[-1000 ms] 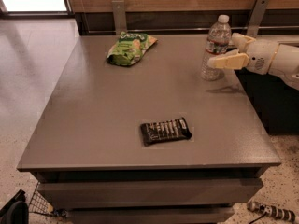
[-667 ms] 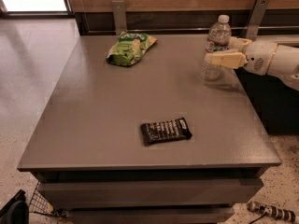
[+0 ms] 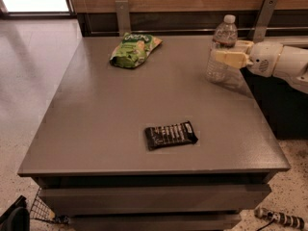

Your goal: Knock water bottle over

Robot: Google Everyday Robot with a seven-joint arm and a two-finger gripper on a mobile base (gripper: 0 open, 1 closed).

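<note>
Status: my gripper (image 3: pixel 225 50) is at the back right of the desk (image 3: pixel 120 109), reaching in from the right on the white arm (image 3: pixel 284 61), level with the middle of the water bottle (image 3: pixel 224 35). Fingers (image 3: pixel 231 59) are spread apart: the near one lies across the front of the bottle just below the red-and-white label, and the far one shows at the bottle's right edge, behind it. Looks like the bottle sits between them; can't tell if either is pressing. The bottle is upright, white cap on, base on the desk close to the right edge. Also on the desk: a green snack bag (image 3: pixel 134 49) at back centre-left, well apart from the bottle, and a dark candy bar (image 3: pixel 171 134) lying flat towards the front.
</note>
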